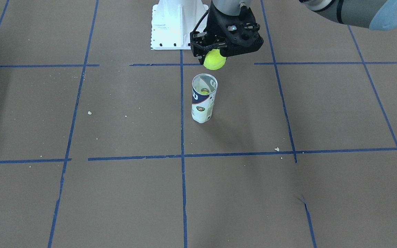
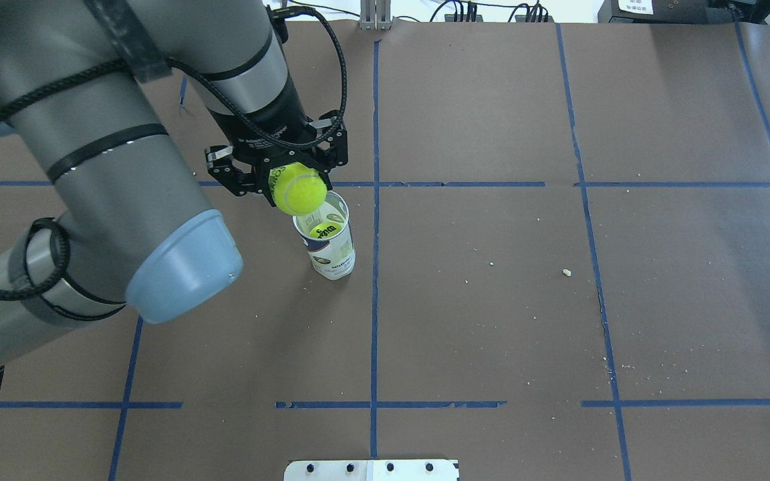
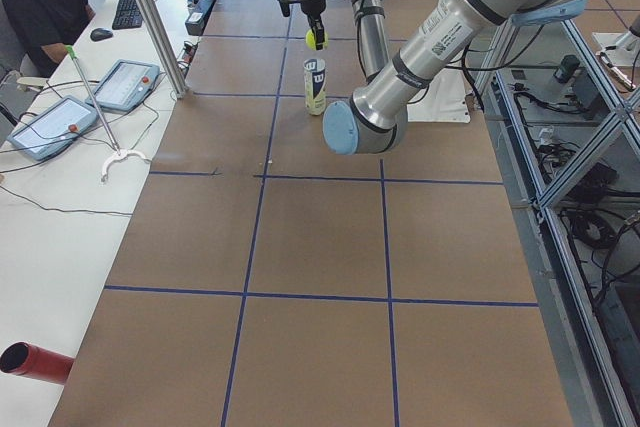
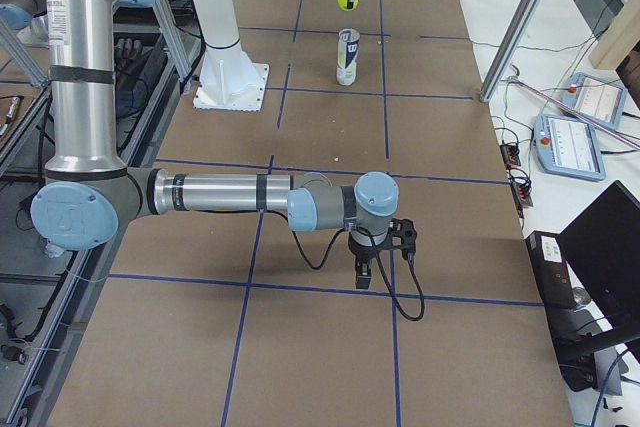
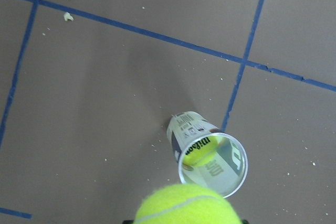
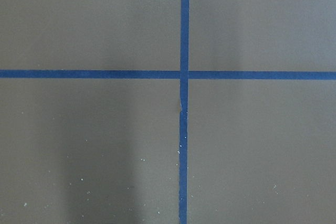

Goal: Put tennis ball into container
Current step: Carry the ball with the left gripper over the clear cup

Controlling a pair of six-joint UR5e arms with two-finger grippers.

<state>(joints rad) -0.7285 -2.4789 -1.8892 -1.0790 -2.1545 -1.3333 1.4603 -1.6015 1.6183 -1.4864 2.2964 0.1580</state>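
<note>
Bright yellow-green fuzzy tennis ball [image 5: 186, 205] sat clamped in the left gripper [image 2: 286, 175] — above the tall clear plastic tube [image 2: 333, 250], toward eleven o'clock.

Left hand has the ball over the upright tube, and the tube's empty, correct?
Not empty: the left wrist view shows another ball already inside the tube. The rest holds: the left hand has the ball over the upright tube.

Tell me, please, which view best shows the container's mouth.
The left wrist-mounted view: it looks down into the container, rim nearly whole. Overhead, the held tennis ball covers part; front-facing sees it obliquely; side views show it tiny; right wrist, nothing.
</note>
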